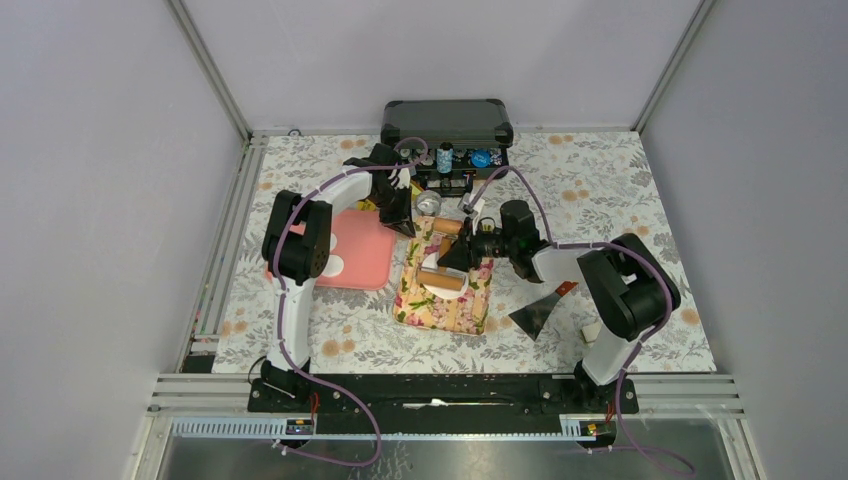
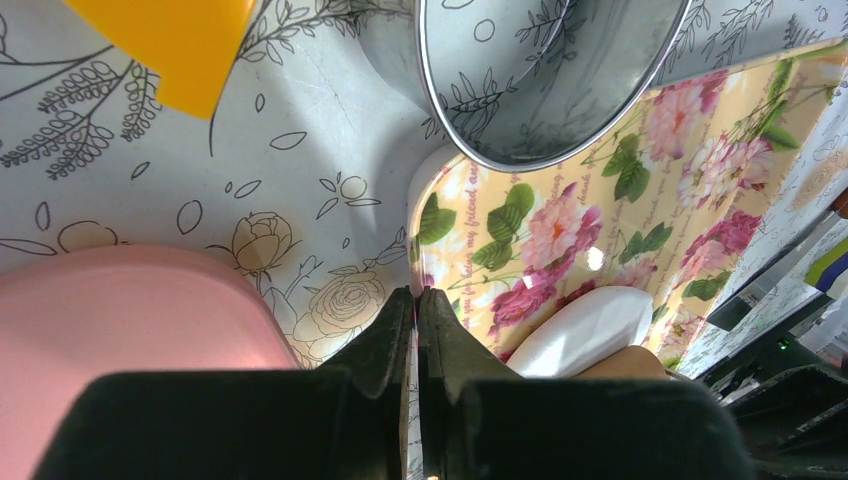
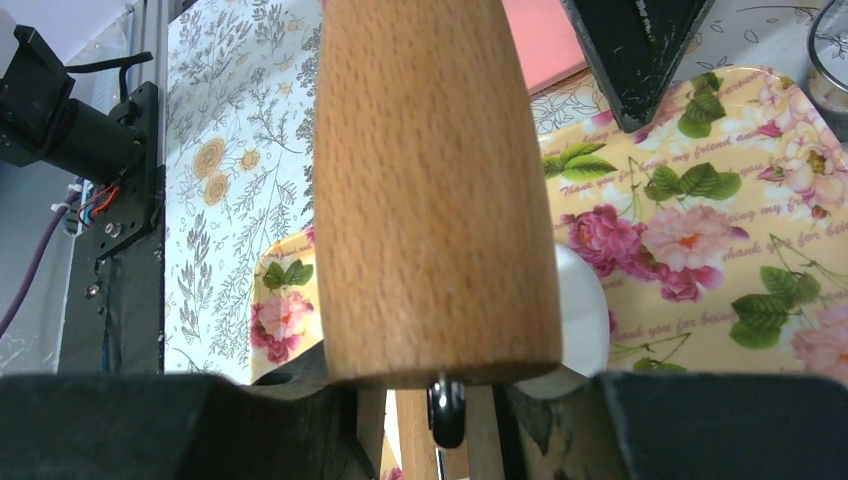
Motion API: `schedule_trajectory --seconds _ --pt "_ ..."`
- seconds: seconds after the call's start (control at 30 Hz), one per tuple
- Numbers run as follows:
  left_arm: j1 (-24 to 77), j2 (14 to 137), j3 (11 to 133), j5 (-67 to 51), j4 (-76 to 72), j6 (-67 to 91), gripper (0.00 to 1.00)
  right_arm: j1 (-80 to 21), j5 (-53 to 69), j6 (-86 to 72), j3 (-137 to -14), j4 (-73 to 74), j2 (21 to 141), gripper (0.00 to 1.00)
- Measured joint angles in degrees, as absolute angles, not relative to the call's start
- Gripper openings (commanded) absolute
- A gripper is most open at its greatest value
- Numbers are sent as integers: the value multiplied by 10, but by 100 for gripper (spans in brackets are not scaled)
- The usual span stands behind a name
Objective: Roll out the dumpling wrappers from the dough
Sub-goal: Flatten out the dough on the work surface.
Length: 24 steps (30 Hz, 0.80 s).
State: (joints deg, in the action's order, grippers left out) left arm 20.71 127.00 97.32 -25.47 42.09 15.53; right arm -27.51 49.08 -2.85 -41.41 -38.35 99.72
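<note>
As laid out on the leaf-print surface (image 1: 620,200): rose-print board (image 1: 450,312) at centre, pink tray (image 1: 365,255) just left. Holds wooden roller (image 3: 430,190) in part-open right claw (image 1: 460,252), over flat white dumpling wrapper (image 3: 585,310) on board. Has left claw (image 2: 417,320) fully closed at board's edge, near round silver tin (image 2: 540,80) on the surface.

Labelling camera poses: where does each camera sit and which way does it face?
Top external: above and behind, looking down on the table; left arm and right arm show.
Left wrist: arm-mounted, looks past the shut left gripper at the floral tray and silver tin.
Right wrist: arm-mounted, looks along the rolling pin held in the right gripper.
Both wrist views share the floral tray and dough.
</note>
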Motion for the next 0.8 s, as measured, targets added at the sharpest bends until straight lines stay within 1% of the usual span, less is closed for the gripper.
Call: schedule_trajectory --seconds 0.8 --pt "207 1270 973 -253 421 161 0 -305 491 6 -397 -361 972 0"
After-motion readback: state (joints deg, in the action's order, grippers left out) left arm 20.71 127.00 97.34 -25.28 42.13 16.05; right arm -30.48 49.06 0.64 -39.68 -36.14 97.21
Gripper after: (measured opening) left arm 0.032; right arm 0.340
